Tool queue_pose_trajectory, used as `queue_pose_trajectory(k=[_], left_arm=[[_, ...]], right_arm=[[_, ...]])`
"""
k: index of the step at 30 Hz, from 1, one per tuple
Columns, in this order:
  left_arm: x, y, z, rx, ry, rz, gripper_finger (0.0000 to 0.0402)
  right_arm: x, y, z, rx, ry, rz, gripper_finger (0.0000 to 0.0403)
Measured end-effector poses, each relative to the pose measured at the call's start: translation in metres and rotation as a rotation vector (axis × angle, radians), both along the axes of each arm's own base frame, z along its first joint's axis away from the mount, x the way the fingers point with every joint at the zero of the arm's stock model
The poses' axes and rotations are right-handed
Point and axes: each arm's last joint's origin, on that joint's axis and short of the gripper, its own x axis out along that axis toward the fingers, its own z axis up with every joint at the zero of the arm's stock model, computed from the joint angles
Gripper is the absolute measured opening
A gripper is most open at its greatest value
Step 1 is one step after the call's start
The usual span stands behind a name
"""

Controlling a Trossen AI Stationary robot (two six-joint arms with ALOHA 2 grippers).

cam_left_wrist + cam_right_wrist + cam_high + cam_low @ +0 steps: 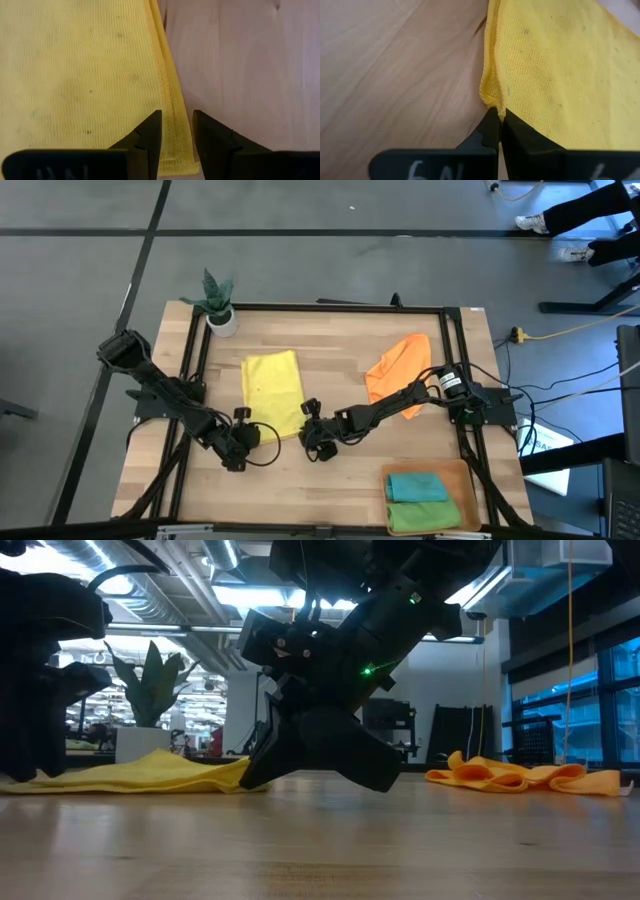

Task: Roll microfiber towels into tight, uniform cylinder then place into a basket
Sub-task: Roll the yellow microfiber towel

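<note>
A yellow towel [272, 390] lies spread flat in the middle of the table. My right gripper [499, 117] is shut on its near right corner. My left gripper [177, 132] is open at the near left corner, one finger over the cloth and the other over the wood, with the hem [176, 120] showing between them. An orange towel [400, 365] lies crumpled at the far right. The basket [462, 475] at the near right holds a folded teal towel [415, 485] and a green towel [420, 515]. My left gripper: I cannot tell whether its fingers touch the hem or stand just above it. My right gripper pinches the yellow towel's near right corner [492, 97] between its two fingers, at their free ends. It comes slanting down from the table's right. The corner is puckered up into a small fold, and the rest of the towel lies on the table.
A small white plant pot [221, 320] stands at the far left corner. A black frame [330, 307] runs around the tabletop. Bare wood lies between the yellow towel and the orange one.
</note>
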Motion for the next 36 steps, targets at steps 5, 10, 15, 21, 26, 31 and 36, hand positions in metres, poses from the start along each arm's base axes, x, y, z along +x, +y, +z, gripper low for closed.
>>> queue_pose_trajectory(k=[5,10,15,21,26,31,36], left_arm=[[0.0,0.0,0.0,0.011,-0.007,0.002,0.0102],[-0.001,0.001,-0.011,0.022,0.001,0.012,0.0102],[0.003,-0.002,-0.017,0.02,-0.013,0.015,0.0102],[0.002,-0.001,-0.019,-0.017,-0.003,0.084,0.0101],[0.0,0.001,-0.02,-0.027,0.032,0.126,0.0072],[-0.001,0.001,-0.02,-0.013,0.041,0.118,0.0017],[-0.001,0.002,-0.02,-0.001,0.03,0.122,0.0003]], right_arm=[[0.0,0.0,0.0,0.0,0.0,0.0,0.001],[0.0,0.0,0.0,0.0,0.0,0.0,0.001],[0.0,0.0,0.0,-0.003,0.0,0.001,0.001],[0.0,0.0,0.0,-0.003,0.0,0.0,0.001],[0.0,0.0,0.0,-0.003,0.0,0.0,0.001],[0.0,0.0,0.0,-0.006,0.0,-0.002,0.001],[0.0,-0.001,0.0,-0.013,-0.003,-0.01,0.001]])
